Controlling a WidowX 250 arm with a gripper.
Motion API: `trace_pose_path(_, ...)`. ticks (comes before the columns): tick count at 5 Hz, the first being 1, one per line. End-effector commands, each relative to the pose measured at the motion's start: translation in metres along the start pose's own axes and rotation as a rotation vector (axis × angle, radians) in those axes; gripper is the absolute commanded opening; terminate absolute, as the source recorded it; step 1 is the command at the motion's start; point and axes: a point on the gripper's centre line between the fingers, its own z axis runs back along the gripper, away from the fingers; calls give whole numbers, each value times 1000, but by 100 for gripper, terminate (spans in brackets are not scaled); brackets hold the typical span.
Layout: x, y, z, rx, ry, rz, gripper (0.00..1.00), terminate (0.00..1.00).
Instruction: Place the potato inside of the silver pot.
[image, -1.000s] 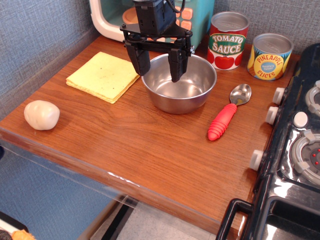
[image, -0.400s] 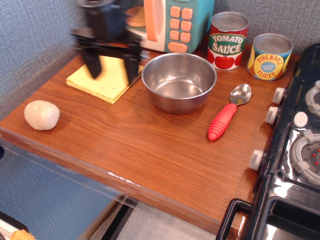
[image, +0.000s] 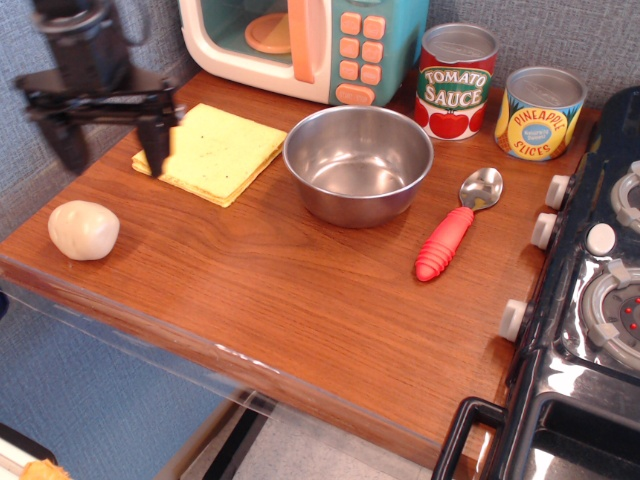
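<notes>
Early stage. Potato (image: 83, 229) lying untouched near left front corner of table (image: 300, 290). Silver pot (image: 358, 163) empty, toward back edge. Pincer (image: 112, 150) spread apart, holding nothing, above potato. Descent, grasp, carry, drop all left.

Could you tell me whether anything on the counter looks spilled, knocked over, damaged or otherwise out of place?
Nothing stands out. The pot sits upright and empty, both cans stand upright, the spoon lies flat beside the pot, and the cloth is folded flat. The potato rests whole near the edge, with the open hand above it.
</notes>
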Motion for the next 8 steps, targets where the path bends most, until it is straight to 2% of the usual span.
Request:
trace_pose_path(1, -15, 25, -23, 51, 0, 389, 100, 0)
trace_pose_path(2, -18, 30, -34, 100, 6, 481, 100, 0)
trace_pose_path(3, -17, 33, -37, 152, -29, 542, 100, 0)
trace_pose_path(4, -12, 29, -44, 177, -71, 611, 100, 0)
trace_pose_path(5, 0, 29, -50, 175, -79, 653, 100, 0)
trace_pose_path(6, 8, 28, -60, 183, -56, 670, 100, 0)
trace_pose_path(7, 9, 26, -67, 191, -42, 658, 100, 0)
trace_pose_path(8, 6, 22, -71, 172, -25, 617, 100, 0)
